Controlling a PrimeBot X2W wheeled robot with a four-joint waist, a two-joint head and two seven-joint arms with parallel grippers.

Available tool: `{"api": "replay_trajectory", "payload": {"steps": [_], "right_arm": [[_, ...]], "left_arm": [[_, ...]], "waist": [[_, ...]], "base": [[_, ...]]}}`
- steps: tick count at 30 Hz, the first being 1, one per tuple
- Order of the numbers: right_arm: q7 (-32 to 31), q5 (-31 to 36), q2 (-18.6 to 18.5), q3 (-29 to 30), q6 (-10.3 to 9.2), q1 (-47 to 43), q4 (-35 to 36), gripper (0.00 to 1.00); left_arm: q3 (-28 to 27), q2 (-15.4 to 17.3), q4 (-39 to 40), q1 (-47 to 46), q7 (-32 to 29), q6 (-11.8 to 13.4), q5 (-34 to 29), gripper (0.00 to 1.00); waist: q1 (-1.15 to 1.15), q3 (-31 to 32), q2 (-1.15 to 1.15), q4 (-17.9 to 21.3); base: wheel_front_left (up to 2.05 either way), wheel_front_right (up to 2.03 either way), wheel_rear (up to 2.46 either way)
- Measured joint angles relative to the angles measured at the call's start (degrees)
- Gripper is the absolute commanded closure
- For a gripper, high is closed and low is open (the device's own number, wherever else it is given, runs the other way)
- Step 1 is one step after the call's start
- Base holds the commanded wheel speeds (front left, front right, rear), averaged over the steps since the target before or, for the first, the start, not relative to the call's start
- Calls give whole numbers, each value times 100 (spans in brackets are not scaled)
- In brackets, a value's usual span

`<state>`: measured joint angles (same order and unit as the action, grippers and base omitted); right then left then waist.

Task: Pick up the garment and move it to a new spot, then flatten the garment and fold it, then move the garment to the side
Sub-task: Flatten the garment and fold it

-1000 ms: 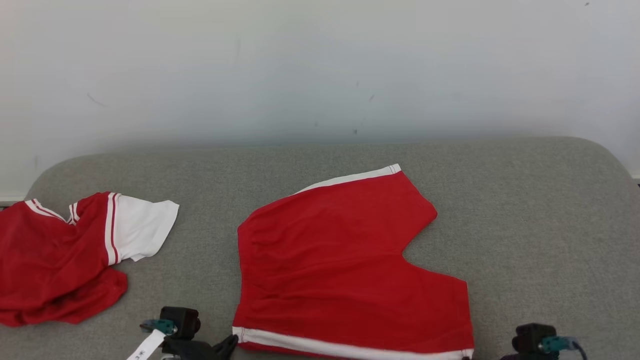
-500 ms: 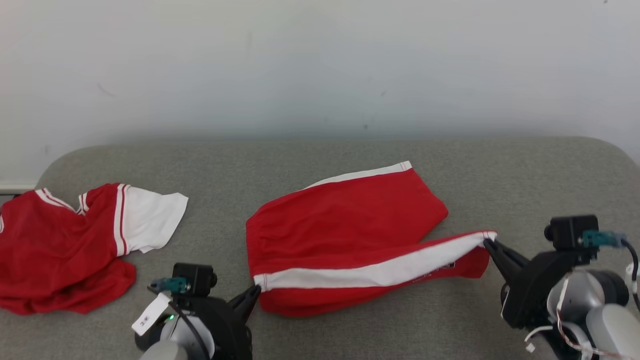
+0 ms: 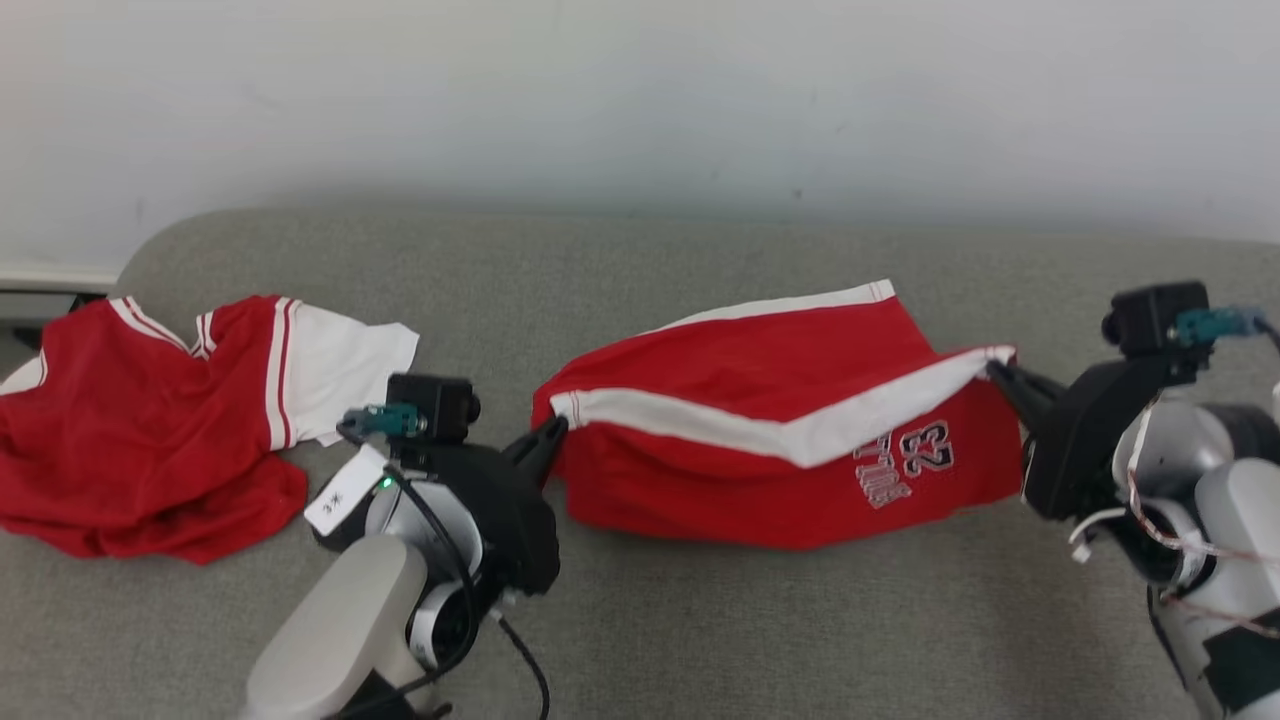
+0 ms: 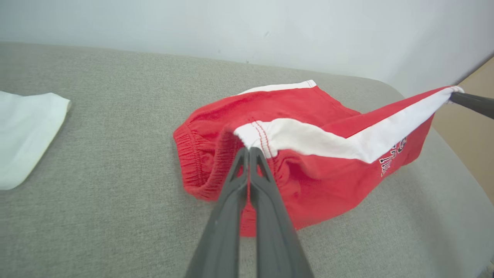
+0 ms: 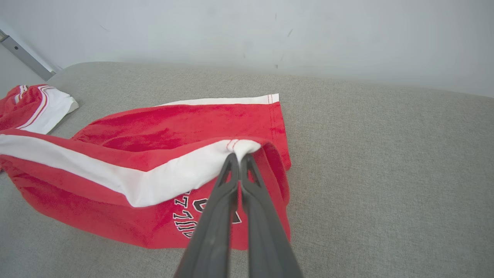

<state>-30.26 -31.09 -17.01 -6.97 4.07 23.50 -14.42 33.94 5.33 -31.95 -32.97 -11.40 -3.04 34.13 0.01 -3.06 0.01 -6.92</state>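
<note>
Fold step: red cotton shorts w/ white side stripe [image 3: 720,490] at frame centre on grey fabric surface [image 3: 800,640], near edge lifted. L gripper [image 3: 558,428] pinched tight on waistband corner, R gripper [image 3: 992,366] same on hem corner. Next prob: lay striped edge up-frame onto far edge

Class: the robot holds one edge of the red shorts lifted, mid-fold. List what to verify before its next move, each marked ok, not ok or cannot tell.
1. Left fingers shut on the red shorts' waistband corner: ok.
2. Right fingers shut on the hem corner: ok.
3. Far leg lying flat on the grey cushion: ok.
4. Layer beneath the lifted edge smooth: cannot tell.
5. Red shirt apart from the shorts: ok.
</note>
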Motion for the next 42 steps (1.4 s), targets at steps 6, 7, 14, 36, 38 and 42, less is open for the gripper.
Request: {"api": "replay_trajectory", "payload": {"steps": [6, 7, 14, 36, 38, 42], "right_arm": [[0, 79, -82, 3, 3, 807, -475, 100], [0, 79, -82, 3, 3, 807, -475, 100], [-24, 313, -98, -145, 4, 1581, -1045, 100], [1145, 439, 335, -138, 7, 2899, -2450, 0], [1372, 441, 335, -121, 47, 2998, -2520, 0], [1826, 442, 380, -75, 47, 3024, -2658, 0]], "left_arm": [[-165, -141, -193, -482, 41, 352, -49, 100], [-165, -141, -193, -482, 41, 352, -49, 100], [-181, -215, -442, -984, 83, 501, -87, 100], [-149, -353, -1583, -1970, 461, 563, -91, 0], [-140, -356, -1697, -2042, 527, 563, -91, 0], [-131, -360, -1837, -2072, 732, 595, -96, 0]], "waist": [[0, -324, 0, -141], [0, -324, 0, -141], [0, -749, 0, -255], [-1, -1550, 0, -242], [-1, -1543, 0, -262], [-1, -1488, 0, -299]], "base": [[0, 0, 0], [0, 0, 0], [0, 0, 0], [0, 0, 0], [0, 0, 0], [0, 0, 0]]}}
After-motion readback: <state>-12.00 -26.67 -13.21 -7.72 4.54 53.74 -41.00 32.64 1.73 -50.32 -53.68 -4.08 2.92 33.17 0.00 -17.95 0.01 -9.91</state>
